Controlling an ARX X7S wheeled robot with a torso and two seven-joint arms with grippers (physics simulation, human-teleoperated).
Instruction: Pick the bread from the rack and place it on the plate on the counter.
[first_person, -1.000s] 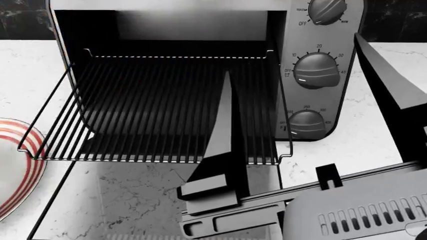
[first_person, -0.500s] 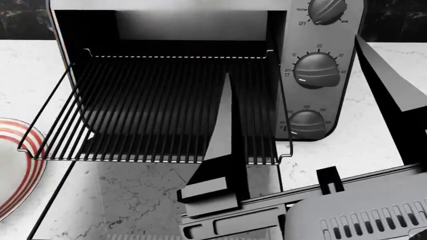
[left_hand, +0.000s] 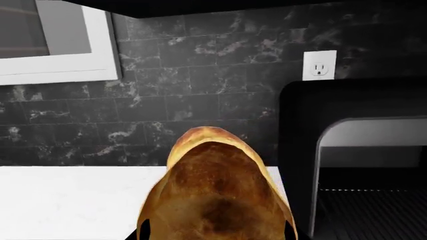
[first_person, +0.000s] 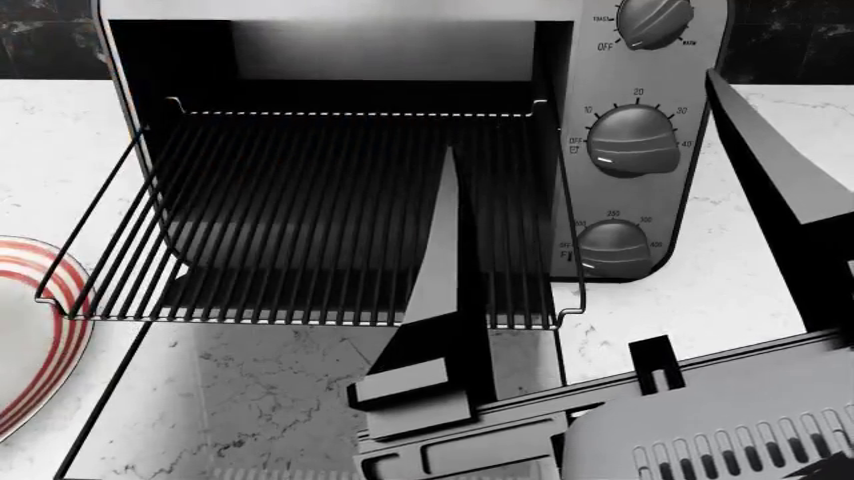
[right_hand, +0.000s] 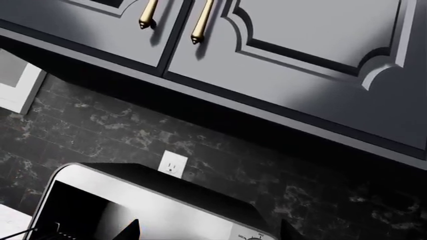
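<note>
- Bread (left_hand: 217, 200): off the rack (first_person: 334, 230) and carried. It fills the left wrist view at close range, with the oven (left_hand: 353, 150) alongside it and white counter (left_hand: 67, 200) below. It does not appear in the head view, so its exact station relative to the oven cannot be fixed.
- Change: over the last second the head view is almost static. The rack stands empty, drawn forward out of the oven mouth, exactly as it did. Only the right arm has drifted slightly toward the oven's left. Judgement: the pick is done and the carry to the plate is what remains.
- Left gripper (left_hand: 217, 232): dark fingertips (left_hand: 143, 231) show on either flank of the bread, closed against it. Judged a firm hold, though the contact itself is largely hidden.
- Right gripper (right_hand: 207, 229): jaws spread wide with nothing between them, standing in front of the oven.
- Plate (first_person: 40, 330): on the counter to the oven's left, bare, cut by the picture edge, its rim just beside the rack's front corner.
</note>
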